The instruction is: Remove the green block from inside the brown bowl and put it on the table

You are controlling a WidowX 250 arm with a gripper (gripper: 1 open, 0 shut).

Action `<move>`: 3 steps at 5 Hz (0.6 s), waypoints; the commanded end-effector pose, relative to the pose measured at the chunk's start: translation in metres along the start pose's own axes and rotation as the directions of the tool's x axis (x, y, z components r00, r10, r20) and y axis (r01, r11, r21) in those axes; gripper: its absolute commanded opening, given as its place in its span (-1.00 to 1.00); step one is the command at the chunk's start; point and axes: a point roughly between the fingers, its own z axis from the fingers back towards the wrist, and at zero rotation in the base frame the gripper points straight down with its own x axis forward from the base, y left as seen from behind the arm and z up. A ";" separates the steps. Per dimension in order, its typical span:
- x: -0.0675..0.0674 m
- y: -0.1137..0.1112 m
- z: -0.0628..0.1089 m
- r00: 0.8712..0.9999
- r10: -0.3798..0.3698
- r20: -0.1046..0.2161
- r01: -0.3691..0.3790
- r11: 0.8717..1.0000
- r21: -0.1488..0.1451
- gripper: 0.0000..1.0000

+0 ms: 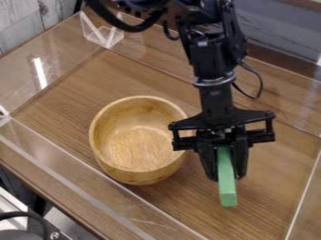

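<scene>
So the claw (223,159) is clamped tight on the block (227,180), pinching it near its top end, with the black fingers (207,162) pressed in on either side. The block is a long flat bar, bright green, smooth plain faces, no markings I can make out. It hangs down out of the claw at a slight tilt, with its lower end leaning a bit to the right and toward the camera. That bottom end is down at the table (75,94), right below the claw, but I honestly can't tell whether it's actually touching the wood or just a hair above it.

The bowl (141,139) is immediately left of the claw, and its right rim sits just beside the left finger. It's a round, light-brown wooden thing with thick walls and visible grain, and there's nothing inside it. The block is fully outside the bowl, off its right side.

The arm (207,47) comes down from above the claw, all black with cables looped at the top. The table under everything is dark wood grain. Clear walls (32,56) run along its edges, well off to the left of the claw and across the front.
</scene>
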 end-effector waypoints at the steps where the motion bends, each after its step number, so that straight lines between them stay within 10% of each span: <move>1: 0.002 -0.011 0.007 0.998 -0.028 0.048 0.030 0.999 -0.044 -1.00; 3: -0.001 -0.013 -0.008 0.998 -0.029 0.047 0.031 0.998 -0.049 -1.00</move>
